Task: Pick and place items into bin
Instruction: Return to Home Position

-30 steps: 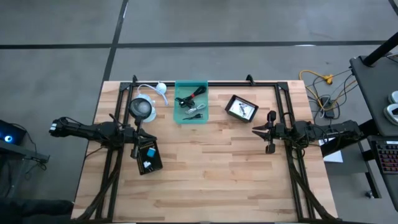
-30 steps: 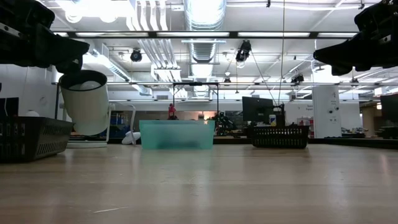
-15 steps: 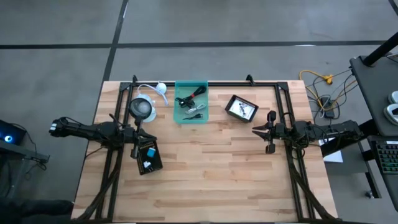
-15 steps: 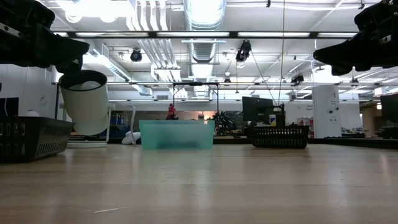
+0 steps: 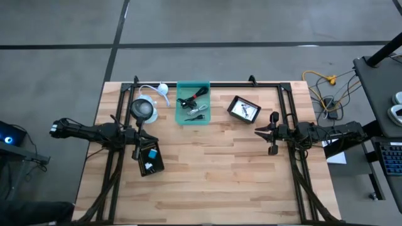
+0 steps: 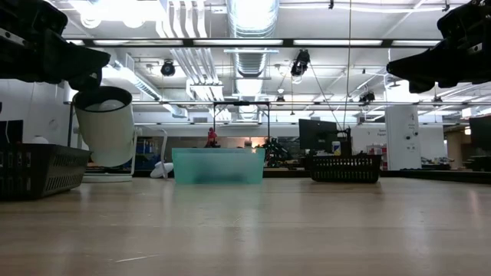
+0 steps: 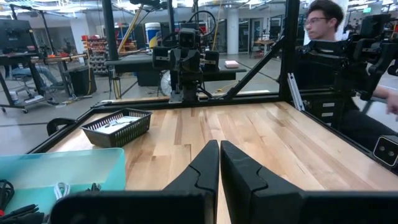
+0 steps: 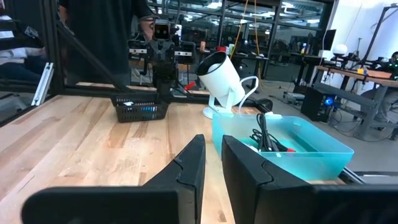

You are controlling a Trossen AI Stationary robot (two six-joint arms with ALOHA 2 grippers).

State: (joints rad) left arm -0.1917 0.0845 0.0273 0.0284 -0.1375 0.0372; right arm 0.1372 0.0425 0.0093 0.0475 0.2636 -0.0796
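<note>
Change since a second ago: none, both arms parked at the tabletop sides. Left gripper fingers together, right gripper fingers nearly together, both empty. Black cables lie in the green bin; task looks finished.

Two grippers over a wooden table

The left gripper juts in up high, with a tilted white lamp head showing just under it and a black mesh basket lower, on its outer side. Below the gap between it and the right gripper, farther back, stands the green bin. A second black basket sits beneath the right gripper, slightly inward.
</note>
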